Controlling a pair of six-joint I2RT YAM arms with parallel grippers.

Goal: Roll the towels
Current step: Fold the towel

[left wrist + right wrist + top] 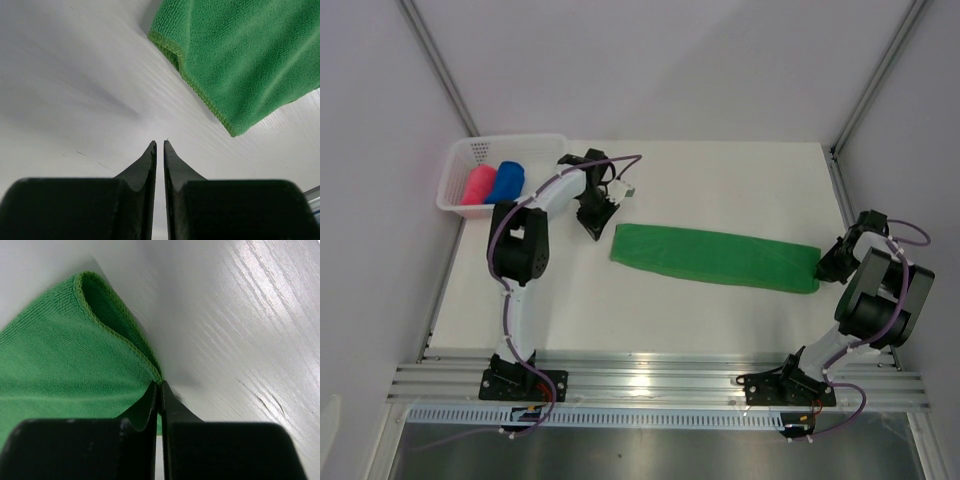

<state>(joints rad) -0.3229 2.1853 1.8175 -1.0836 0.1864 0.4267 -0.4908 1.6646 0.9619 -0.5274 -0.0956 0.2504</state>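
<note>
The green towel [715, 257] lies folded into a long strip across the middle of the table. My left gripper [595, 215] is shut and empty just left of the towel's left end; that end shows in the left wrist view [240, 55], apart from the left gripper's tips [160, 142]. My right gripper [828, 262] is shut with its tips [160, 383] pinching the hem at the towel's right end [60, 355]. The pink-red towel [478, 185] and the blue towel [506, 180] lie rolled in the basket.
The white mesh basket [460, 155] stands at the table's back left corner, close behind the left arm. Metal frame posts run up at both back corners. An aluminium rail [650, 375] lines the near edge.
</note>
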